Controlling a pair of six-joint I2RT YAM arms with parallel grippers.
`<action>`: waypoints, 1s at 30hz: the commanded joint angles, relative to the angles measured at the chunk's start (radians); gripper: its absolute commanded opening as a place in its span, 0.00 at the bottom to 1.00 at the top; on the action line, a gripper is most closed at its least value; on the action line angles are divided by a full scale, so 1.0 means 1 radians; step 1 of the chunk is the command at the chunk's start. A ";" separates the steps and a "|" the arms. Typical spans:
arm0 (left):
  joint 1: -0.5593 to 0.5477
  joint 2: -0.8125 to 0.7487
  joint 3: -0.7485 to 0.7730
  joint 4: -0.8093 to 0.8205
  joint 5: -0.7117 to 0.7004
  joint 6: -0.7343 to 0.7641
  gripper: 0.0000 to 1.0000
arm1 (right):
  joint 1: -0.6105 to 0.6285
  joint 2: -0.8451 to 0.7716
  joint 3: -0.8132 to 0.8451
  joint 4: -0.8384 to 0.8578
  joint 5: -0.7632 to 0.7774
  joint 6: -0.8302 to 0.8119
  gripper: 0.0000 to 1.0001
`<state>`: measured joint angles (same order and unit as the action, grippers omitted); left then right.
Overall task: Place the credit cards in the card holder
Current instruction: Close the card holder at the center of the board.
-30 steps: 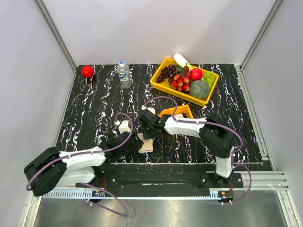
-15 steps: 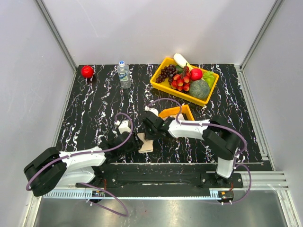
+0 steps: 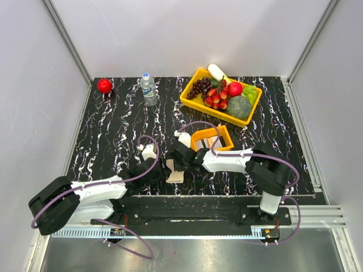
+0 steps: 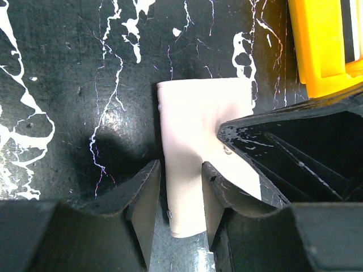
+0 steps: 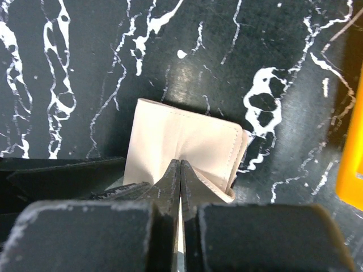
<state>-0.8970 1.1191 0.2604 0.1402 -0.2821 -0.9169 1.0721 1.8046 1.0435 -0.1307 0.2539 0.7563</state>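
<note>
1. Top view: high, behind the near edge, looking down over the whole table [image 3: 113,130].
2. Both wrist views: close, looking down on the wallet [image 4: 193,113], which the top view also shows.

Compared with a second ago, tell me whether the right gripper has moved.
Yes. In the top view the right gripper has turned a little, almost in place, beside the small orange tray, over the card holder.

The surface [image 3: 113,130] is black with white marble veining. The wallet [image 4: 198,113] is pale cream-beige. The left pincer [image 4: 180,182] and right pincer [image 5: 180,170] are black. The small tray [image 3: 198,136] is orange, the fruit bin [image 3: 189,96] yellow, the ball [image 3: 104,85] red.
</note>
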 commanded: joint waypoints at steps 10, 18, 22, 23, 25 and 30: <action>-0.003 0.011 -0.012 -0.110 0.027 0.006 0.40 | 0.008 -0.134 0.032 -0.231 0.097 -0.057 0.03; -0.003 0.007 0.002 -0.109 0.035 0.019 0.41 | 0.008 -0.182 0.035 -0.314 0.078 -0.041 0.20; -0.002 -0.011 0.017 -0.129 0.029 0.035 0.42 | 0.008 -0.183 0.073 -0.362 0.055 -0.052 0.29; -0.003 -0.021 0.020 -0.139 0.027 0.039 0.43 | 0.008 -0.182 0.088 -0.377 0.050 -0.055 0.31; -0.002 -0.034 0.026 -0.139 0.023 0.041 0.45 | 0.006 -0.171 0.131 -0.400 0.044 -0.066 0.33; -0.002 -0.053 0.025 -0.165 0.018 0.044 0.46 | 0.006 -0.061 0.291 -0.538 0.022 -0.065 0.43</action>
<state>-0.8974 1.0752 0.2718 0.0650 -0.2703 -0.8955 1.0744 1.6787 1.1950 -0.5644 0.2905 0.6998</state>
